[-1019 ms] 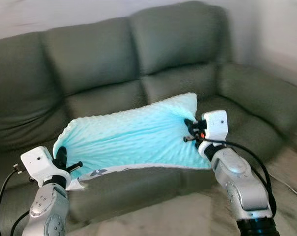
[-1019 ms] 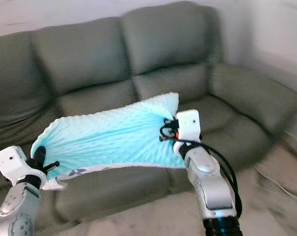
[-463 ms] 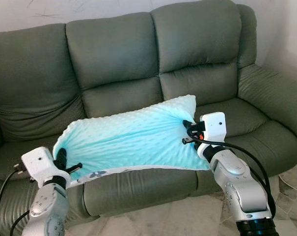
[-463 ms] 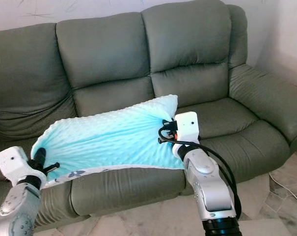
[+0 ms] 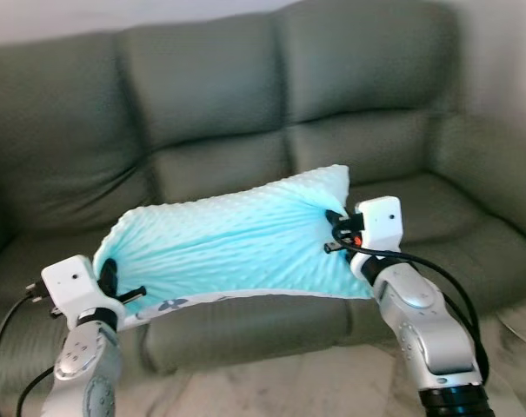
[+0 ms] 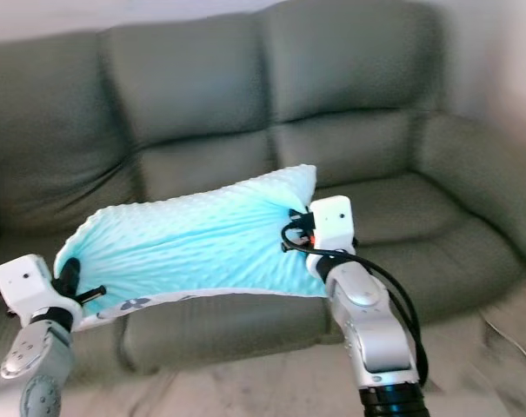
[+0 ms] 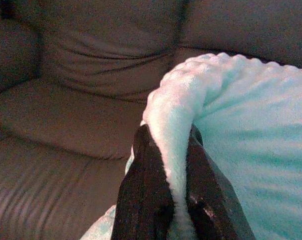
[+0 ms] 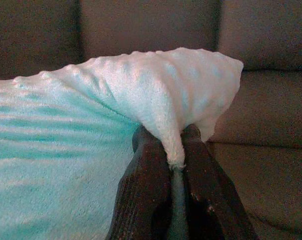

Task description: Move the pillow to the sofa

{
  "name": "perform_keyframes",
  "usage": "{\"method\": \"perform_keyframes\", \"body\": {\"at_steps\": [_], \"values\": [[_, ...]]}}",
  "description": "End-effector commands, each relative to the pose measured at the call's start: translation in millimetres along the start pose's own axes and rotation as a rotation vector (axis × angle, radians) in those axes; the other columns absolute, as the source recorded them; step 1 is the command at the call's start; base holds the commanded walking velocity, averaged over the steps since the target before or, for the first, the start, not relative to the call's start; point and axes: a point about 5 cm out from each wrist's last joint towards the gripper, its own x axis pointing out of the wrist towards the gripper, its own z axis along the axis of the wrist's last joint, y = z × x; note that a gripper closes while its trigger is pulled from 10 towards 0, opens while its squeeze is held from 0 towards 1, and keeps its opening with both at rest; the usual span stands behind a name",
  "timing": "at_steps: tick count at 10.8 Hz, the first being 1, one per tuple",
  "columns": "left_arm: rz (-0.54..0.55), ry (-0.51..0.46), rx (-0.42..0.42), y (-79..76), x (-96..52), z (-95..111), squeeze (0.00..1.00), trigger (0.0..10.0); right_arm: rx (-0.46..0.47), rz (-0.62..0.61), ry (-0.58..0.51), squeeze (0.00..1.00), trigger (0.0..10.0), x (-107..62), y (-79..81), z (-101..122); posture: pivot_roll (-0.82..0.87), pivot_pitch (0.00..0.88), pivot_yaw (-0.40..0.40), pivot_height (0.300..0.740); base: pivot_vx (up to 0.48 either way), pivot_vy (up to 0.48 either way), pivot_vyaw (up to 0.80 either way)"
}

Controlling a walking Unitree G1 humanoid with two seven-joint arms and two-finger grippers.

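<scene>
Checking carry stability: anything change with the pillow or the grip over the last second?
Nothing visibly changed in the hold. The left gripper and the right gripper stay clamped on opposite ends of the blue pillow, stretched above the sofa seat as before. Only the framing of the sofa shifted and blurred, which is the whole robot moving, arms and pillow included.

Setting: a home living room. Evidence: a three-seat grey-green leather sofa (image 5: 245,130) with padded backrests stands against a plain pale wall (image 5: 115,17) at the far side; a marble-patterned tiled floor (image 5: 271,391) lies near the robot.
</scene>
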Motion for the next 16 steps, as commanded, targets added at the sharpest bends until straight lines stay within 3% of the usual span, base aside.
{"method": "perform_keyframes", "body": {"at_steps": [1, 6, 16], "values": [[0.084, -0.022, 0.048, 20.1, -0.6, 5, 0.0, 10.0, -0.013, -0.052, -0.031, 0.0, 10.0, 0.4, -10.7, 7, -0.22, 0.043, 0.092, 0.74, 0.0, 0.0, 0.79], [0.101, -0.07, 0.065, 29.1, -3.8, 12, 0.0, 10.0, 0.003, -0.026, -0.041, 0.0, 10.0, 1.6, -7.4, 8, -0.21, 0.041, 0.097, 0.74, 0.0, 0.0, 0.0], [0.111, -0.073, 0.039, 30.4, -6.3, 11, 0.0, 10.0, -0.016, 0.035, -0.07, 0.0, 10.0, -2.3, 0.6, 9, -0.22, 0.051, 0.1, 0.74, 0.405, 0.0, 0.0]]}}
